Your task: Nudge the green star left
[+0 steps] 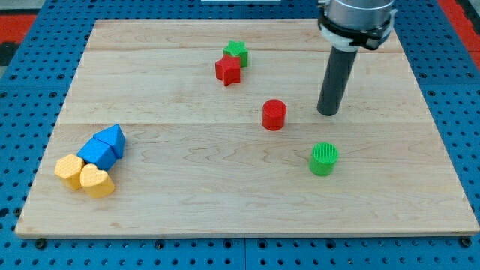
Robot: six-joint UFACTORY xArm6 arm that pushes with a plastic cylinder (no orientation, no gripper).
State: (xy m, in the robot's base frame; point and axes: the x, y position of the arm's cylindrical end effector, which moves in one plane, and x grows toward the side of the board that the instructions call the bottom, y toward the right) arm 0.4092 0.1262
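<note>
The green star (237, 52) lies near the view's top centre of the wooden board (165, 195), touching a red star (227, 70) just below and left of it. My tip (328, 112) rests on the board well to the right of and below the green star, right of a red cylinder (274, 115). The rod rises from the tip toward the view's top.
A green cylinder (324, 159) stands below my tip. At the view's lower left is a cluster: a blue triangular block (112, 137), a blue block (97, 154), a yellow hexagonal block (69, 171) and a yellow heart (97, 181).
</note>
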